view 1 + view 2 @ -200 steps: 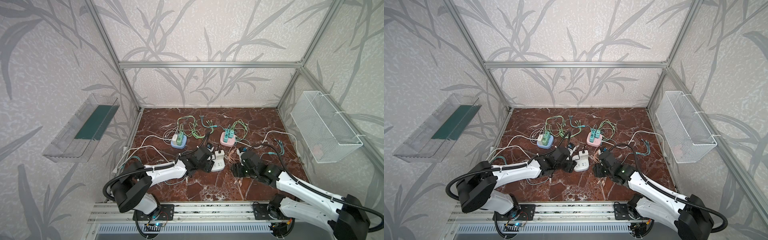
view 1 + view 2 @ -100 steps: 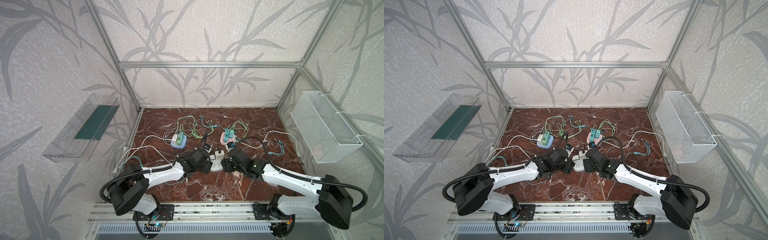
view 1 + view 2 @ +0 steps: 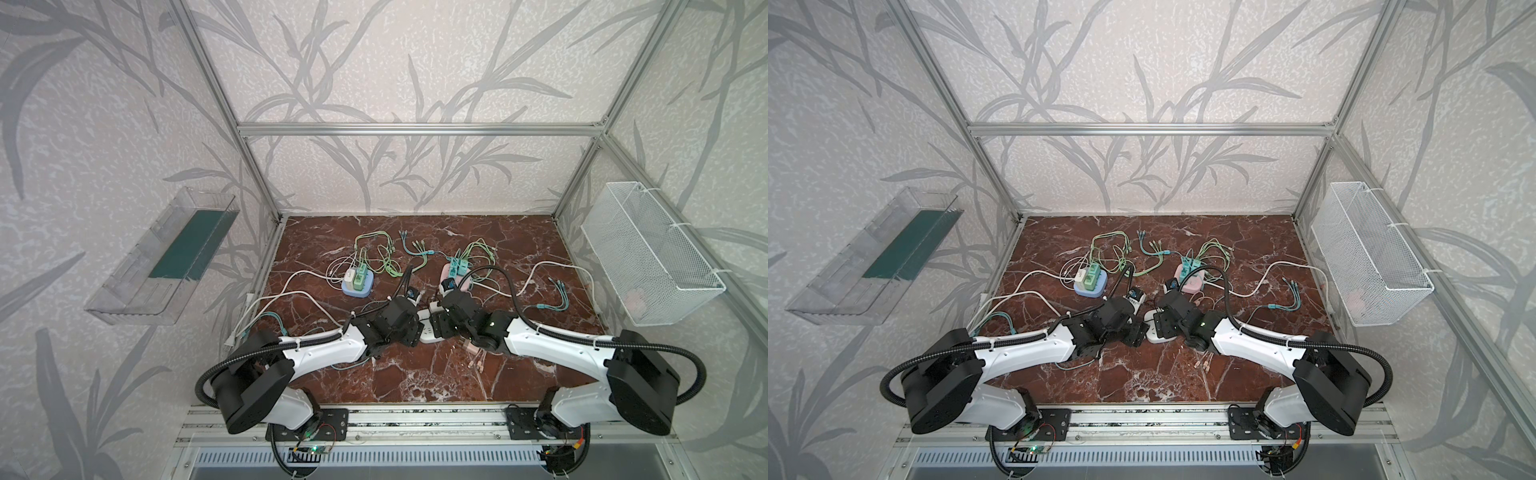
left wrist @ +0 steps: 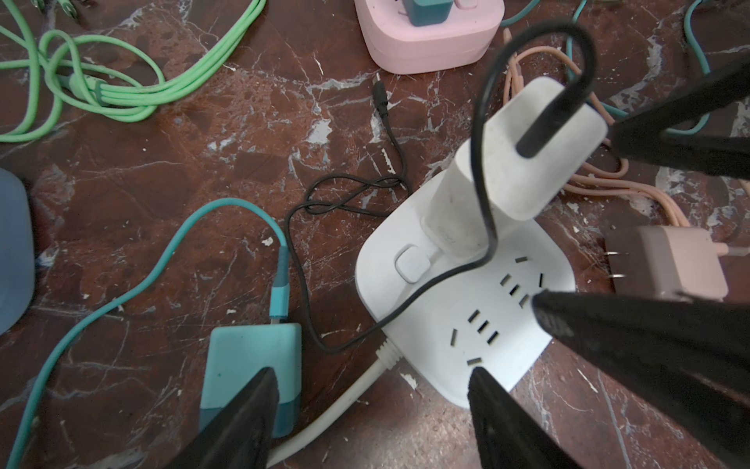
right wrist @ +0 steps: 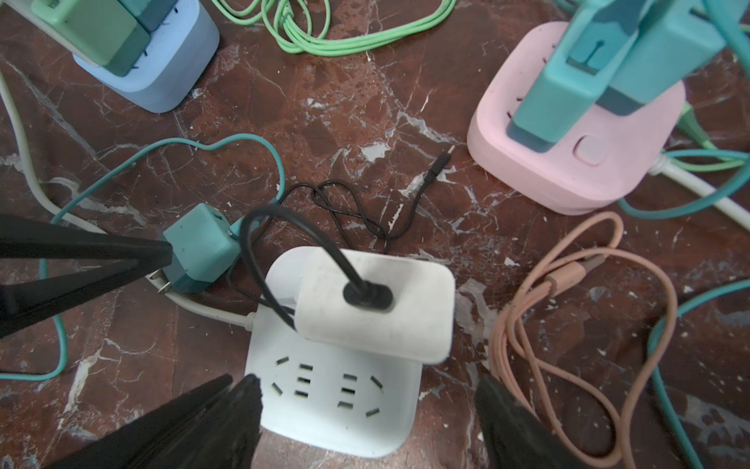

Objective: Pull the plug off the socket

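Plug: white plug (image 5: 377,308), black cable (image 5: 284,219) on top, sits upright in the white socket (image 5: 337,410).
Right claw: right gripper (image 5: 365,381) spread and empty, over the socket's free holes.
Left claw: left gripper (image 4: 371,371) spread and empty, at the socket's cord corner.
Method: pin the socket, clamp the plug's flat sides, pull straight.
Hidden: prongs; in both top views the wrists mask the socket.

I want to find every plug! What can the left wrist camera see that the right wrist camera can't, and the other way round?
Only the left wrist view shows the pinkish plug lying unplugged. Only the right wrist view shows the green plug in the blue socket. Both show the white plug standing in the white socket and the loose teal plug.
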Available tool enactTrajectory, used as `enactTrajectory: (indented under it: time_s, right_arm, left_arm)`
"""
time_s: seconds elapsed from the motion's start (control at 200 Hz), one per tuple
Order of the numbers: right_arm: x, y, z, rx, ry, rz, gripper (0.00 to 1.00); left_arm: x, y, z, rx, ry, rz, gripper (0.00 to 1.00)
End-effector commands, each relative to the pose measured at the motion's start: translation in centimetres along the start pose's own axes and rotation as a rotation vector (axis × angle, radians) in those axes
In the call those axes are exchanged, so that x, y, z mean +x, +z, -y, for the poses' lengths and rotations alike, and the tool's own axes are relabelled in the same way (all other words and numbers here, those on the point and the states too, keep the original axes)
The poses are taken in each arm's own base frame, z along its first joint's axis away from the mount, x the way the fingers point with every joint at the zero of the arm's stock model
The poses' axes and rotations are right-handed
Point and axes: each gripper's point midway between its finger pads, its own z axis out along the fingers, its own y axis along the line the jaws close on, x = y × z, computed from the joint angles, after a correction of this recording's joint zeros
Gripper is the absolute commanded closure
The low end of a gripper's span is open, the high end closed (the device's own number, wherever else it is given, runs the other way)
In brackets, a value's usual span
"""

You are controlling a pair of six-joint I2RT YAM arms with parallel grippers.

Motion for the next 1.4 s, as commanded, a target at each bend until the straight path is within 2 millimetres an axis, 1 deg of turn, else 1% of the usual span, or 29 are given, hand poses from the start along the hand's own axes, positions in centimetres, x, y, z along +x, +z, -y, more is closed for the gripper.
enactTrajectory:
  time_s: [0.0, 0.19, 0.42, 0.485, 0.56, 0.74, 0.865, 0.965, 1.165, 1.26, 1.395]
  right_arm:
    - [-1.2, 0.2, -0.6, 0.005, -0.007, 0.033, 0.16]
    - [-1.3, 1.1, -0.1, 0.048, 0.000, 0.025, 0.16]
    - [-1.3, 2.5, -0.5, 0.055, -0.020, 0.013, 0.20]
    - [-1.3, 2.7, -0.4, 0.069, -0.023, 0.012, 0.21]
    - [-1.2, 3.0, -0.1, 0.084, -0.030, 0.015, 0.23]
    - [-1.4, 3.0, -0.2, 0.083, -0.053, 0.020, 0.32]
    - [-1.4, 3.2, -0.1, 0.086, -0.067, 0.020, 0.37]
    - [-1.4, 3.5, 0.0, 0.098, -0.083, 0.011, 0.38]
    - [-1.3, 3.9, -0.4, 0.080, -0.088, -0.004, 0.37]
    - [-1.1, 4.1, -0.3, 0.081, -0.089, -0.011, 0.37]
    - [-1.1, 4.2, -0.2, 0.077, -0.080, -0.010, 0.38]
  left_arm:
    - [-0.4, -0.3, -0.4, -0.004, -0.033, 0.025, 0.25]
    - [-0.3, -0.2, -0.3, 0.007, -0.041, 0.020, 0.25]
    - [-0.3, -0.1, -0.4, 0.007, -0.042, 0.022, 0.25]
    - [-0.3, -0.1, -0.4, 0.007, -0.038, 0.016, 0.25]
    - [-0.4, -0.1, -0.4, 0.010, -0.047, 0.018, 0.25]
    - [-1.5, -0.3, -0.2, 0.080, -0.127, 0.065, 0.24]
    - [-1.3, 0.0, -0.2, 0.092, -0.127, 0.048, 0.24]
    - [-0.9, 0.1, -0.2, 0.093, -0.126, 0.033, 0.24]
    - [-1.0, 0.0, 0.2, 0.113, -0.122, 0.030, 0.24]
    - [-0.9, 0.3, 0.9, 0.145, -0.098, 0.017, 0.24]
    - [-0.6, 0.8, 1.2, 0.161, -0.089, -0.001, 0.24]
